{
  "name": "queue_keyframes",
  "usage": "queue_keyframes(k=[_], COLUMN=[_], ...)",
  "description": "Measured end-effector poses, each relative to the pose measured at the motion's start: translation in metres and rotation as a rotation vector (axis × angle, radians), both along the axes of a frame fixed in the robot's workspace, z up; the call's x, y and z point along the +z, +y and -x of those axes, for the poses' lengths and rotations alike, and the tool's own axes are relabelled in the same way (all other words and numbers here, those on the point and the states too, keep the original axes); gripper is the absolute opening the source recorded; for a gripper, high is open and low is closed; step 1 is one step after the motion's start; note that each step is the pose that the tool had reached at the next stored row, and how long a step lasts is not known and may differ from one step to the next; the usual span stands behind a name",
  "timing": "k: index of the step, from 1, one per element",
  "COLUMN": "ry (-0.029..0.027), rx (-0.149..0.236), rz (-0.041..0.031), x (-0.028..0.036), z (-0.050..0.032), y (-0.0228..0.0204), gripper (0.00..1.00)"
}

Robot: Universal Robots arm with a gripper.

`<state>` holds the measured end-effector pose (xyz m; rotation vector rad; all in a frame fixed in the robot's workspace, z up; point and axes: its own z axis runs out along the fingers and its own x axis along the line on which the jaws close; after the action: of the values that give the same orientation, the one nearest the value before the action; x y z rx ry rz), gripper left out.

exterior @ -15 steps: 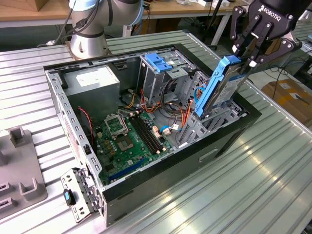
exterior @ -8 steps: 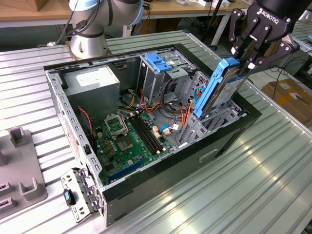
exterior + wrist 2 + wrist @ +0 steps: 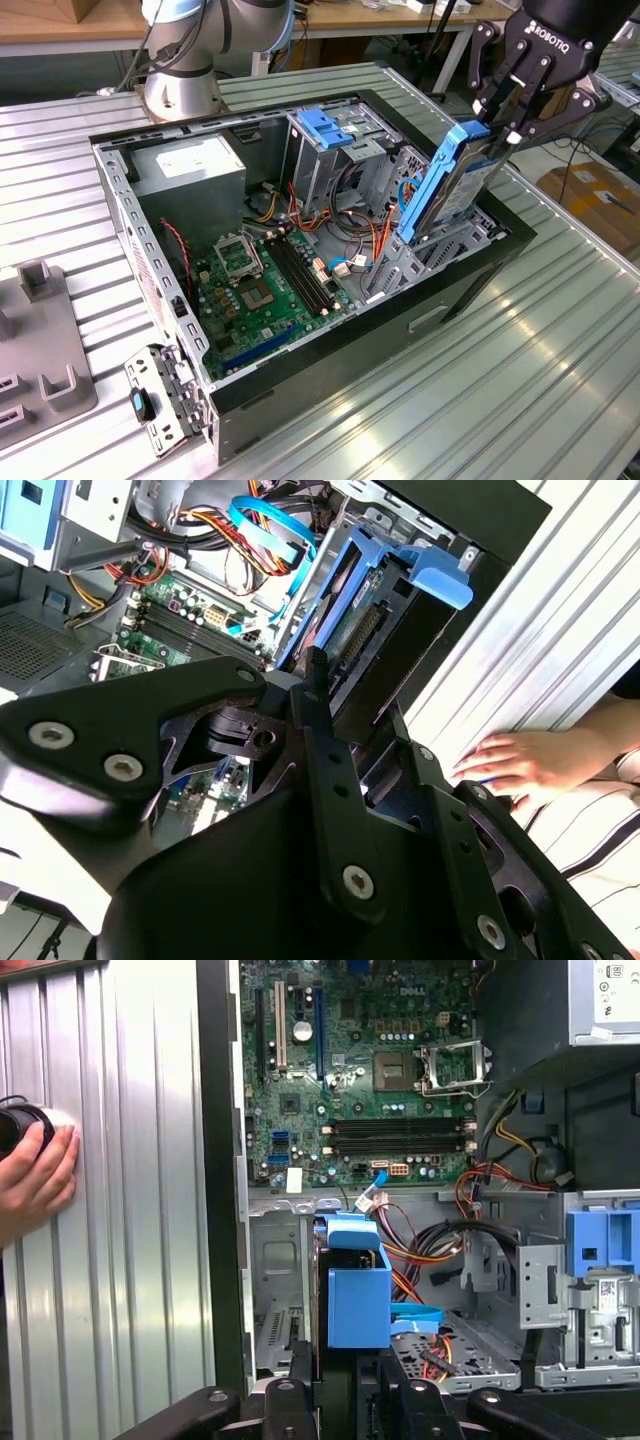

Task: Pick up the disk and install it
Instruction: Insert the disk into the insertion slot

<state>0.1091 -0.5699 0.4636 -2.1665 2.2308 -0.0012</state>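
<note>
Disk, flat silver slab in light-blue plastic frame, tilted, clamped in black jaws.

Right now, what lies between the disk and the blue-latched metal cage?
Orange and blue cables run between disk and cage, in the exterior view.
</note>
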Motion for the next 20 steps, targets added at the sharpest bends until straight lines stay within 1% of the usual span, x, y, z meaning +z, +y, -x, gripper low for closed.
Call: queue_keyframes(k=[2, 3, 4, 8, 11, 13, 20], ry=[0.0001, 0.0001, 0.0000, 0.0000, 0.0000, 0.0000, 0.0000], rx=[0.001, 0.001, 0.002, 0.004, 0.006, 0.006, 0.007], rz=[0.0006, 0.0008, 0.0007, 0.0006, 0.0007, 0.0007, 0.0005], x=[-0.0026, -0.0055, -0.0098, -0.0183, -0.0274, -0.0303, -0.0308], z=[0.0000, 0.0000, 0.0000, 0.0000, 0.0000, 0.0000, 0.0000], y=[0.0001, 0.0001, 0.0000, 0.0000, 0.0000, 0.0001, 0.0001], gripper=[0.35, 0.35, 0.35, 0.35, 0.35, 0.35, 0.35])
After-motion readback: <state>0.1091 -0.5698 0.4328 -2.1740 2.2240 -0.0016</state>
